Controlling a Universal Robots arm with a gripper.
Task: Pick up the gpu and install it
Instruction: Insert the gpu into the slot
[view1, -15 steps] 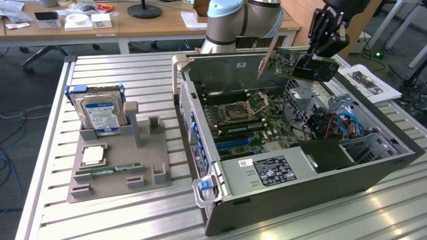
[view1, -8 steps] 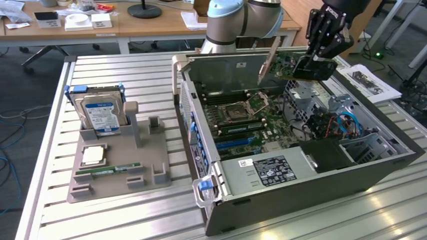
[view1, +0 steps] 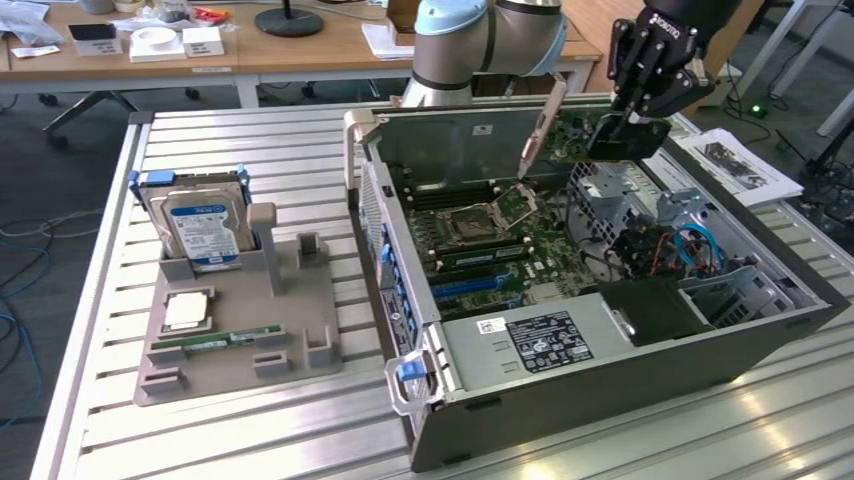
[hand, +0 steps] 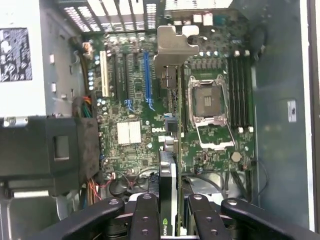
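My gripper (view1: 638, 112) hangs over the far right corner of the open computer case (view1: 601, 365), shut on the gpu (view1: 598, 140). The card is dark, and its silver bracket (view1: 541, 128) points toward the exterior view's left. In the wrist view the gpu (hand: 172, 165) appears edge-on between my black fingers (hand: 145, 217), with its bracket (hand: 172, 47) at the far end. It is held above the green motherboard (hand: 135, 135), apart from it and near the blue slot (hand: 147, 80) and the CPU socket (hand: 210, 102).
A grey holder (view1: 234, 365) on the slatted metal table at the exterior view's left carries a hard drive (view1: 200, 225), a CPU (view1: 187, 310) and a green memory stick (view1: 220, 340). Papers (view1: 734, 165) lie right of the case. Cables (view1: 667, 250) and a drive cage fill the case's right side.
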